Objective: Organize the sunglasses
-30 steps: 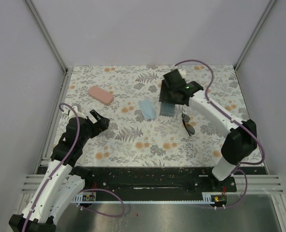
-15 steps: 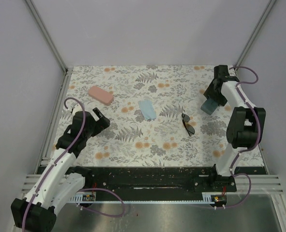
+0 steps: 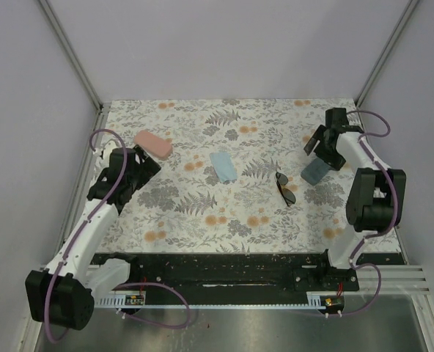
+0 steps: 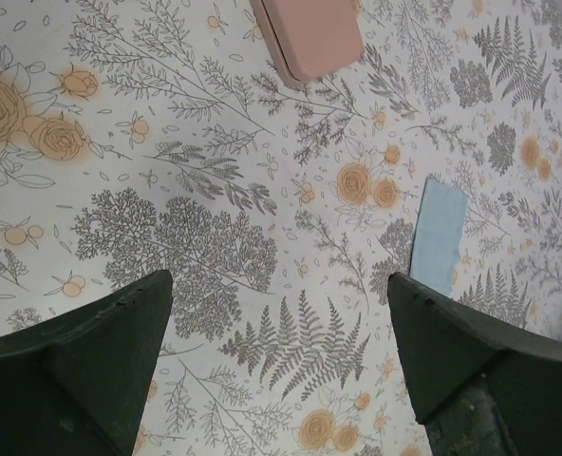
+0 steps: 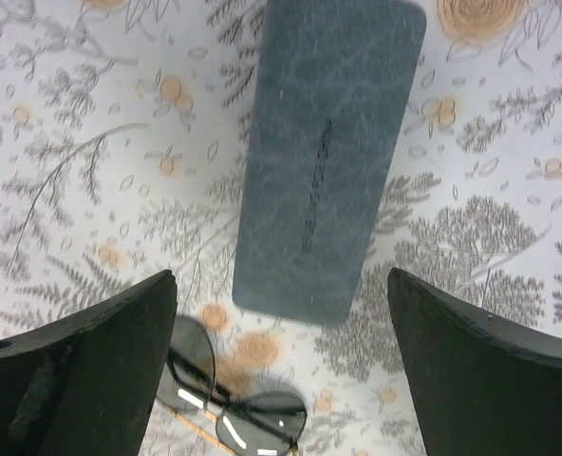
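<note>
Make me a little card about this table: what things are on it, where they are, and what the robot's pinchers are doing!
sunglasses seen: one dark pair, on the flowery table, right of middle
blue-grey case: closed, lying flat, just right of the sunglasses
pink case: closed, far left
blue cloth: near the middle
left jaws: open, empty, near the pink case
right jaws: open, empty, above the blue-grey case

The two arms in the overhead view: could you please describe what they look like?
The left arm and right arm have white links, black joints and a looping purple cable. The left hand and right hand are black; the wrist views show dark, wedge-shaped fingers.
</note>
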You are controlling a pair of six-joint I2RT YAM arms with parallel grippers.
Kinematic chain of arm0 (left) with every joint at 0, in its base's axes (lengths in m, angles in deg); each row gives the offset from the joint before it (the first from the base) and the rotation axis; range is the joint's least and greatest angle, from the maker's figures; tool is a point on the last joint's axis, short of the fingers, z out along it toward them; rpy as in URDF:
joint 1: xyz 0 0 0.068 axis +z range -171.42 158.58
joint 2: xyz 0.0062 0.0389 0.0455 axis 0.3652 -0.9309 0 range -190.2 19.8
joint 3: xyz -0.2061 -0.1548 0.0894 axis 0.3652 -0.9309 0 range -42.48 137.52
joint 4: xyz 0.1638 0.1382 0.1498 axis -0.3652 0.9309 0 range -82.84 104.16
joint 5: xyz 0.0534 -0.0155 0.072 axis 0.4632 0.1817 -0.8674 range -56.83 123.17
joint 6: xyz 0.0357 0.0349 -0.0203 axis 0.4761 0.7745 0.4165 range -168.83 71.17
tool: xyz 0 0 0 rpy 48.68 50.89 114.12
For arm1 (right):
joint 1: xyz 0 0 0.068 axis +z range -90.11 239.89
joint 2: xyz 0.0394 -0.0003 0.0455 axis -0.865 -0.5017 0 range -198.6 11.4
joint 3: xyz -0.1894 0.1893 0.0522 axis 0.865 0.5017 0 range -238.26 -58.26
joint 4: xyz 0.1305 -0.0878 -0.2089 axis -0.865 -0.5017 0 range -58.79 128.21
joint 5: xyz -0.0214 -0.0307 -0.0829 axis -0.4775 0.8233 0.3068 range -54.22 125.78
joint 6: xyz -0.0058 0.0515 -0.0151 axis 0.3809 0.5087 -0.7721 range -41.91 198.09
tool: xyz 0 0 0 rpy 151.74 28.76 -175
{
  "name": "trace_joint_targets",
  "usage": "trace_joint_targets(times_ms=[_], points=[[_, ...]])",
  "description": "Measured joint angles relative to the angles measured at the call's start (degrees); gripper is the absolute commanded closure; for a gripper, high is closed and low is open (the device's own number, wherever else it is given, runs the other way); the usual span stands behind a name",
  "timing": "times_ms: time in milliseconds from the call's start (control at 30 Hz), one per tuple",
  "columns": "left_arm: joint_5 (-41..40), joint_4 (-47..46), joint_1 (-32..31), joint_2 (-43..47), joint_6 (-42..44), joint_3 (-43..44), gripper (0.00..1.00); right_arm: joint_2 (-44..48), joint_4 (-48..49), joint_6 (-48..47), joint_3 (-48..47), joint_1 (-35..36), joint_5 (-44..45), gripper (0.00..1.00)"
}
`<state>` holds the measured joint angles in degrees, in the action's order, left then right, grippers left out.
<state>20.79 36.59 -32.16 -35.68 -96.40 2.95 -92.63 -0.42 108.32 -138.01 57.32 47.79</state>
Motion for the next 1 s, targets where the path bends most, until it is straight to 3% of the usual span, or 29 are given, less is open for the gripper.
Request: trace_joint_targets(times_ms=[300,467,600,1000], points=[[0.37,-2.54,5.51,-19.39,-2.05,9.57,0.01,21.16,3.56,1.2,13.49,6.43,-4.76,0.01],[-0.31,1.9,6.1,-35.47,-2.97,24.61,0.01,28.81,4.35,2.21,18.16,8.81,-6.08,0.01],[-1.05,5.25,6.08,-44.61,-3.76,36.15,0.01,30.34,4.42,2.49,19.1,8.81,-6.75,0.01],[-3.13,13.35,6.08,-60.33,-6.36,53.66,0.01,28.72,6.03,2.56,20.26,8.81,-11.78,0.01]])
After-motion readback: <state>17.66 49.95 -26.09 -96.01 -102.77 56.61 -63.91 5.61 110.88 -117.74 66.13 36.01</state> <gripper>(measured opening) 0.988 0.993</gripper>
